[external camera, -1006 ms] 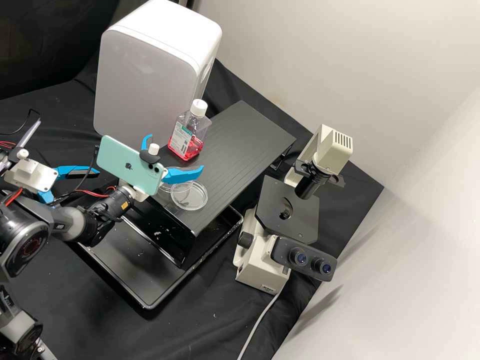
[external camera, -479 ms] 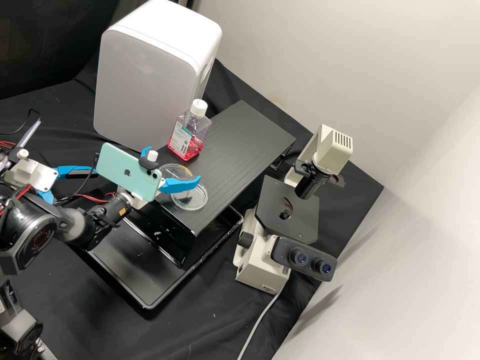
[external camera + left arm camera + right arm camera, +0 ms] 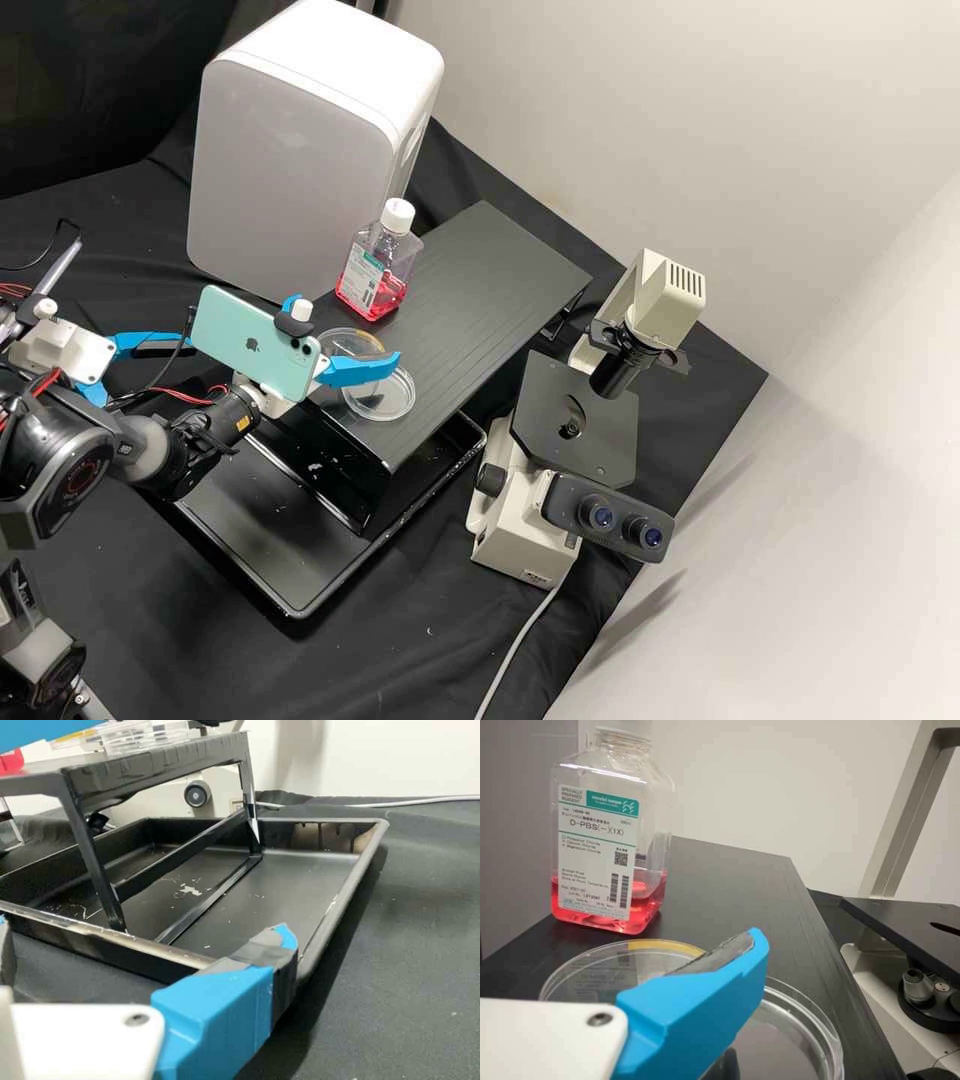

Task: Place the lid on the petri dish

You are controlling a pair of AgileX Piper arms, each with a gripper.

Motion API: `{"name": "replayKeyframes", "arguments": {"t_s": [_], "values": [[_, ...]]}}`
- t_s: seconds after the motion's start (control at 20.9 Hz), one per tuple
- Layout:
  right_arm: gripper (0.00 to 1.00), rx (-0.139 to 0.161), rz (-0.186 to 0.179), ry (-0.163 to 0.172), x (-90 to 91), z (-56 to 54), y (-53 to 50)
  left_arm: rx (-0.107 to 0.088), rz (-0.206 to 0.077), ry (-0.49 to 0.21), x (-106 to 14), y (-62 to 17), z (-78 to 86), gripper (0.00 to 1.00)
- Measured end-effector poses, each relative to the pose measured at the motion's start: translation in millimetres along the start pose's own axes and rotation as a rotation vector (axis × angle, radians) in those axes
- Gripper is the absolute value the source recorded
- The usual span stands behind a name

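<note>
The clear petri dish lies near the front corner of the raised black platform. A clear round lid lies on the platform, partly over the dish's rim on the bottle side. My right gripper is wide open above the lid; one blue finger is over its edge. At the bench's left edge my left gripper is low and open, holding nothing. Its taped blue finger points at the black tray.
A bottle of red liquid stands on the platform behind the lid. A large white box sits behind it, and a microscope to the right. The tray lies under the platform's legs.
Over the last second the right gripper sank a little, bringing it closer to the dish. In the last half second almost nothing moved.
</note>
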State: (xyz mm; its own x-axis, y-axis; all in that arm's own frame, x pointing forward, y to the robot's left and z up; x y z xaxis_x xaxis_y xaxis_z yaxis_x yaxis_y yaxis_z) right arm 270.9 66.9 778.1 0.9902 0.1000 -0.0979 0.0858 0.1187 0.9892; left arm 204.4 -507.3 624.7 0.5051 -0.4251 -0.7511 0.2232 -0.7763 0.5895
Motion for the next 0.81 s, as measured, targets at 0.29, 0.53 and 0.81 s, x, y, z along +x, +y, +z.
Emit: {"name": "replayKeyframes", "arguments": {"t_s": [0.29, 0.53, 0.81], "values": [[1.00, -0.007, 0.079, 0.001, -8.8, 0.4, 5.0, 0.002, 0.003, 0.000, 0.8, 0.8, -0.3, 1.00], [1.00, -0.010, 0.200, 0.062, -19.4, -7.6, 20.4, 0.002, 0.003, 0.000, 0.8, 0.8, -0.3, 1.00], [1.00, -0.017, 0.199, 0.065, -19.5, -7.8, 19.0, 0.002, 0.003, 0.000, 0.8, 0.8, -0.3, 1.00]]}}
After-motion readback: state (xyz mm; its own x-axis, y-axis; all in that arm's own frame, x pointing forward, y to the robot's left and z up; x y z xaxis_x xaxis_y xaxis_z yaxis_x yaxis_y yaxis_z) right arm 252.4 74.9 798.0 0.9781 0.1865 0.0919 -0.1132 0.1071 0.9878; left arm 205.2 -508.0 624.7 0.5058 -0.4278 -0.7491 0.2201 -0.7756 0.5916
